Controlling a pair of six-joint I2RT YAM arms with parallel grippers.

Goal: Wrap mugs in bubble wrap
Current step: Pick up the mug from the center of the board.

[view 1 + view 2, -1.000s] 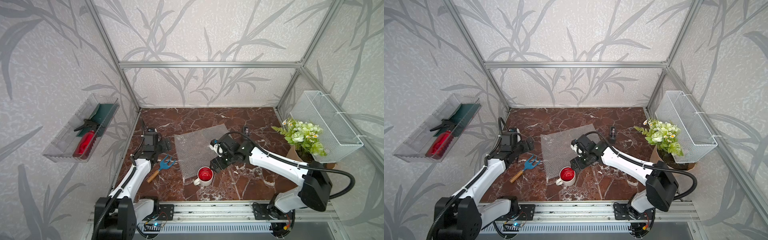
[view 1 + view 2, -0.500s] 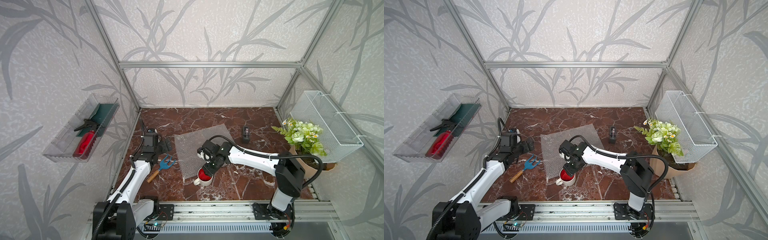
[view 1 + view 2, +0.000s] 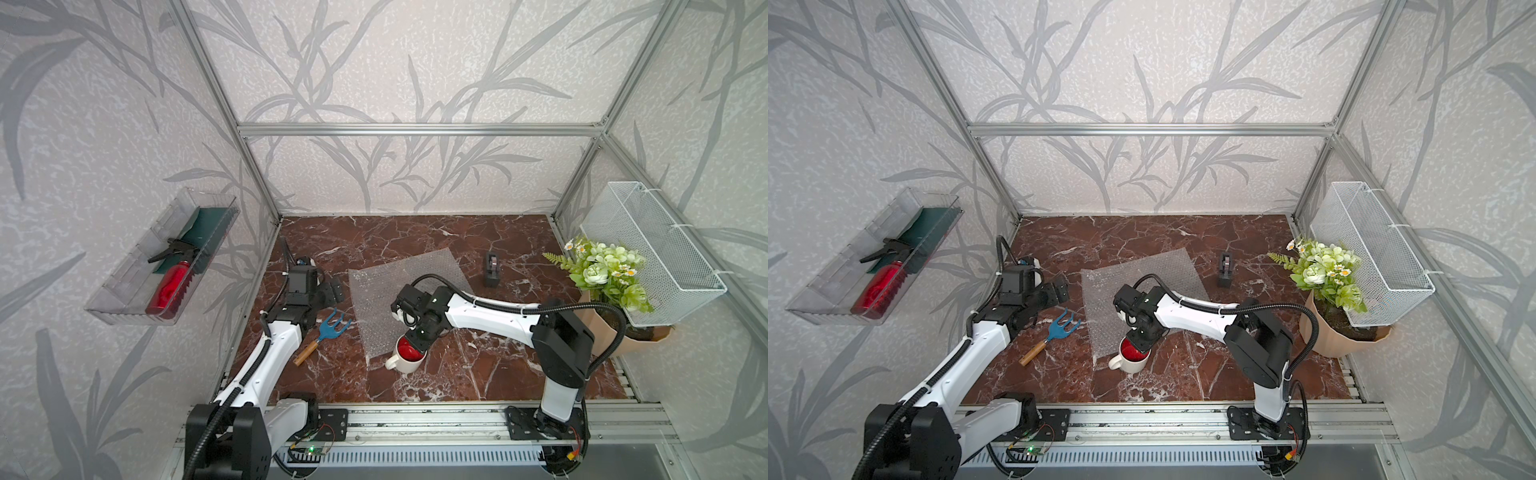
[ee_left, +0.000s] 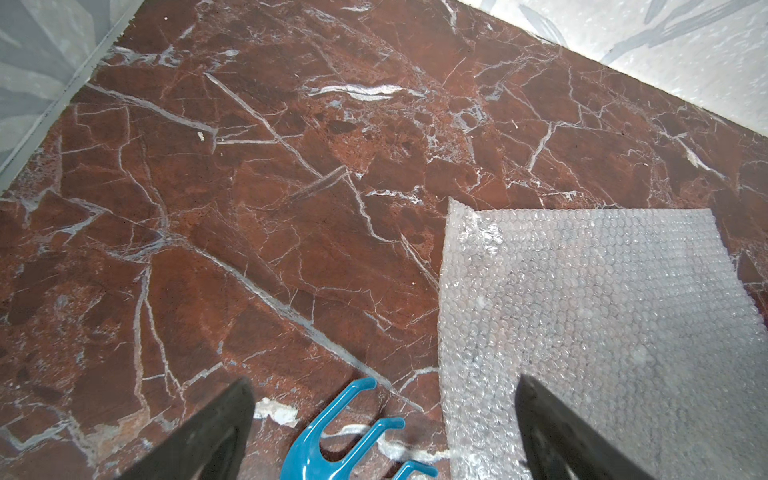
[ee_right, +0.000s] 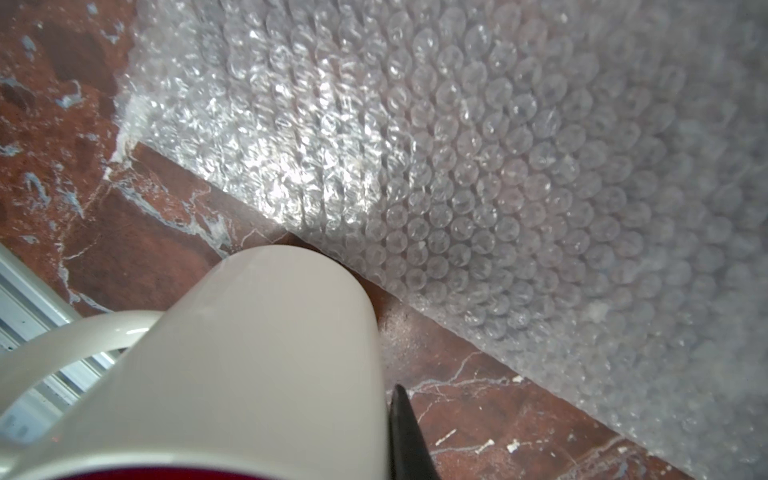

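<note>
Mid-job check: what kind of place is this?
Looks like a staged robot test cell, not a real room: an aluminium frame holds wallpapered panels, a mounting rail runs along the front, and the marble-look tabletop carries props like a potted plant.

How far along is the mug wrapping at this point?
Done: the bubble wrap lies flat on the table. In hand: the right end effector grips the mug by its rim; it stands off the sheet's near edge. Left to do: move it onto the sheet and fold the wrap around it. The left end effector hangs open, empty.
</note>
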